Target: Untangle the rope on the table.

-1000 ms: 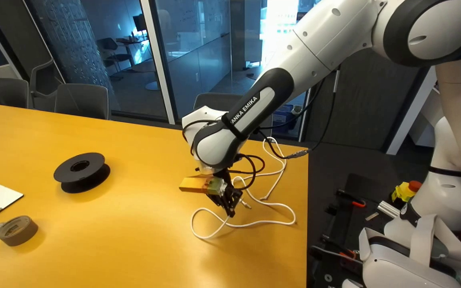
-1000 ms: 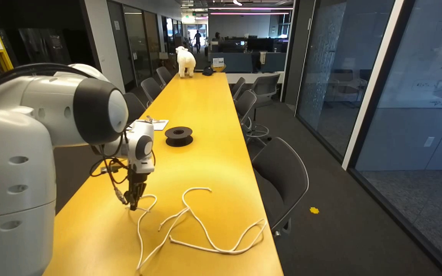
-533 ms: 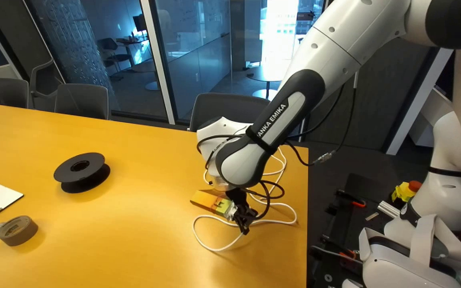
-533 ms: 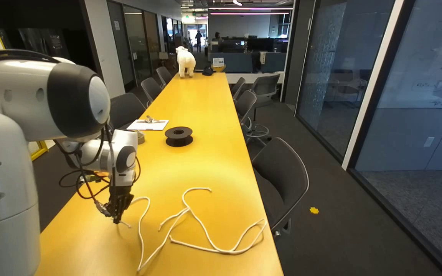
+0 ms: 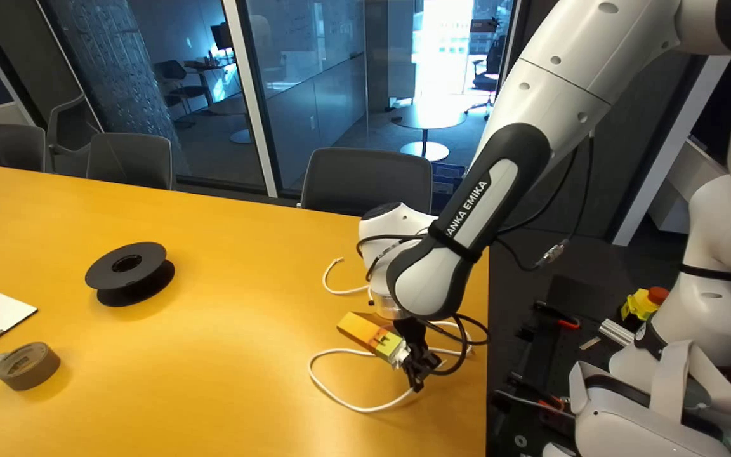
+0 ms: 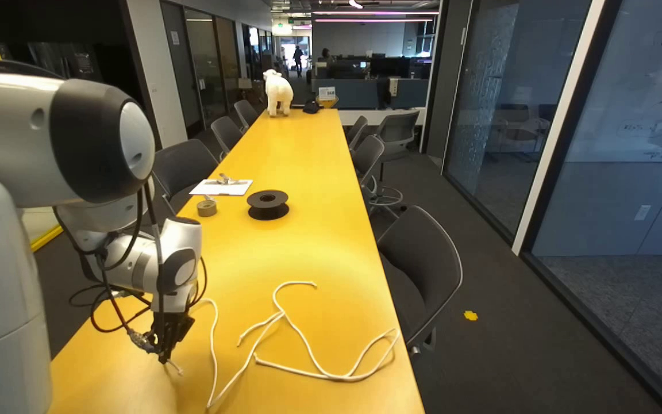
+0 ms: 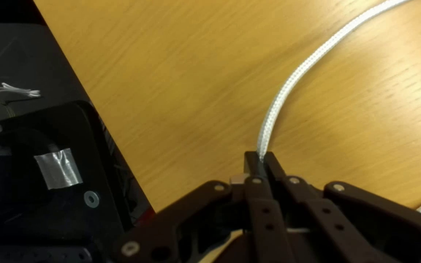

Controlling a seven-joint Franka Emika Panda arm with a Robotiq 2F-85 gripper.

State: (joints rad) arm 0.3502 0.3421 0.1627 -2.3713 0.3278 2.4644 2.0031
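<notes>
The rope (image 7: 298, 73) is a white braided cord, and my gripper (image 7: 261, 157) is shut on it, its fingertips pinching the strand low over the table (image 7: 152, 87). From the fingertips the cord curves away across the wood in the wrist view. An exterior view has a wide loop of rope (image 5: 365, 411) leading up to the gripper (image 5: 417, 386), while my arm covers part of the rest. Several long bends of rope (image 6: 331, 376) lie spread and crossing nearby, and a short end (image 6: 177, 368) pokes out beside the gripper (image 6: 163, 359).
A black spool (image 5: 125, 273), a brown tape roll (image 5: 28, 366) and a clipboard (image 6: 222, 187) stand farther along the table. The table's edge (image 5: 487, 406) runs close on the robot's side. A dark chair (image 6: 423, 270) stands against the long side.
My gripper has travelled toward the robot's end of the table, keeping hold of the rope. The loop behind it has grown wider, while the far bends lie as before.
</notes>
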